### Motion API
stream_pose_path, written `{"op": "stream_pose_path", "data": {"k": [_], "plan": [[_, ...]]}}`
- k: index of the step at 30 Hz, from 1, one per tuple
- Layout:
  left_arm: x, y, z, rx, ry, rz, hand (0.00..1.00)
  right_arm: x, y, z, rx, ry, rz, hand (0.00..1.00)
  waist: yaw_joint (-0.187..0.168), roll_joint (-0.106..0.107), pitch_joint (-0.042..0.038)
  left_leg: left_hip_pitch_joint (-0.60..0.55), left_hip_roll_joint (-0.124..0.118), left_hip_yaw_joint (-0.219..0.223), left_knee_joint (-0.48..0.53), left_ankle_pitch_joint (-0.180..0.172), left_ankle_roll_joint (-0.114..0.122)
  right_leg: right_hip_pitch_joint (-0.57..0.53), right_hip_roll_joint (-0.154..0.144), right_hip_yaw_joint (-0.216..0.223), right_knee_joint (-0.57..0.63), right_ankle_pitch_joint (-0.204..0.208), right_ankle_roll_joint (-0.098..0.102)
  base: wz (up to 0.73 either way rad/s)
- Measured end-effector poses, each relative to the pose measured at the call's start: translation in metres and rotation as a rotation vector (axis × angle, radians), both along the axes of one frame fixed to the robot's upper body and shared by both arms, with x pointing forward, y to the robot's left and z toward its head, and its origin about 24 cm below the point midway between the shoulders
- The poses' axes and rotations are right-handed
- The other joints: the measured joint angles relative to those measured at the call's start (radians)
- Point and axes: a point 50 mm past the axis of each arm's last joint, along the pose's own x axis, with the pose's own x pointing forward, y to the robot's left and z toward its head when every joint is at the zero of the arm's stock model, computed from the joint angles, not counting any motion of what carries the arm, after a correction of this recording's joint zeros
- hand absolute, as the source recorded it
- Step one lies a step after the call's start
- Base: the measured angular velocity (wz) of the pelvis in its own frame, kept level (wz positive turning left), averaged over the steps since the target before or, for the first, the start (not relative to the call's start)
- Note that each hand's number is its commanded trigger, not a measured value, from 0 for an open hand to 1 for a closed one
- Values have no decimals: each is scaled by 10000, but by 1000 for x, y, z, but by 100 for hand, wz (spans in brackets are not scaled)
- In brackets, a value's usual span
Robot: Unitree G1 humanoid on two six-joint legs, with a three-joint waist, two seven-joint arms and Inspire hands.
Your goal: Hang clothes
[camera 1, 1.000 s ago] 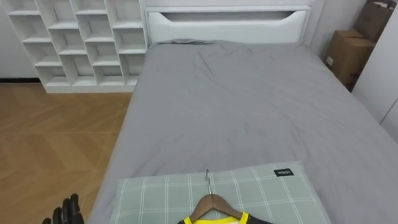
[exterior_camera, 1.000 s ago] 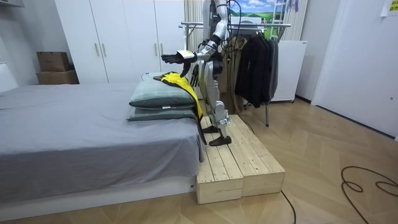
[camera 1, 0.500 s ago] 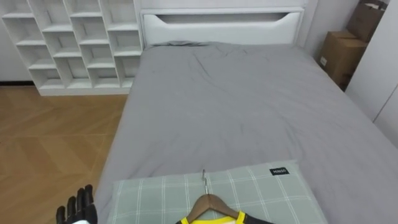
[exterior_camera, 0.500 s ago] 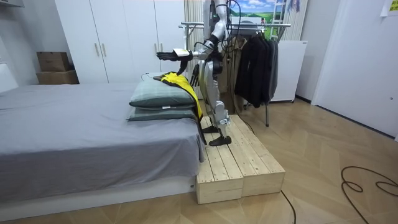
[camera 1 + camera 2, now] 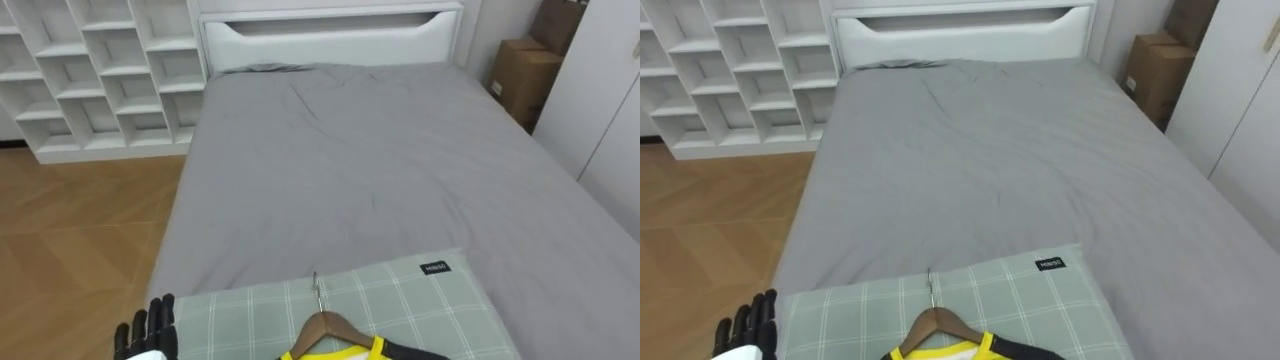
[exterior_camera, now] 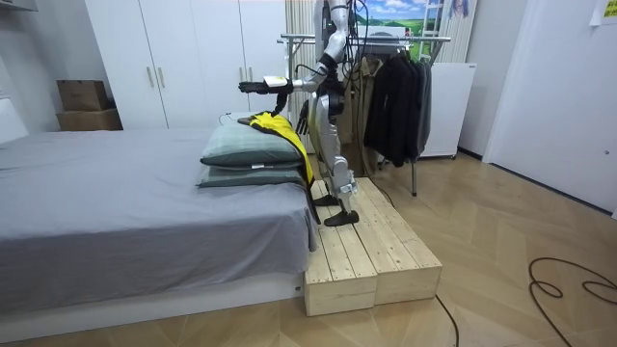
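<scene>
Shirt (image 5: 378,348) on hanger (image 5: 325,327) lay on the pillow (image 5: 420,300), ungrabbed; left robot hand (image 5: 148,330) had straight fingers, empty. Hanging had not started.

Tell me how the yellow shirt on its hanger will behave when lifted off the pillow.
The shirt will likely hang limp, since it drapes over the edge of the pillow. The wooden hanger looks rigid, so it should keep the shoulders spread. Its thin hook may let it swing.

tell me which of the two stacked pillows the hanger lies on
The upper, green checked pillow; the wooden hanger with the yellow shirt rests on it.
</scene>
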Motion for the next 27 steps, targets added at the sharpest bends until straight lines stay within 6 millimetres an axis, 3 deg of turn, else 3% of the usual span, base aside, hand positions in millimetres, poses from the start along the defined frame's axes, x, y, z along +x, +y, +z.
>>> {"op": "stream_pose_path", "data": {"k": [12, 19, 27], "plan": [[4, -1, 0, -83, 173, -146, 0, 4, 1, 0, 47, -73, 213, 0, 5, 50, 49, -5, -5, 44, -13, 0, 0, -60, 1, 38, -31, 1, 4, 0], [23, -9, 7, -219, -86, -592, 0, 7, 3, 1, 133, -97, 552, 0, 19, 73, 38, -40, -3, 141, -19, 0, 0, -80, 4, 103, 1, 8, 12, -3], [33, -15, 17, -444, -648, -809, 0, 7, 4, 1, 62, -96, 721, 0, -21, -211, -99, 6, -1, 149, -17, 0, 0, -28, 1, 95, 13, 17, 15, 0]]}}
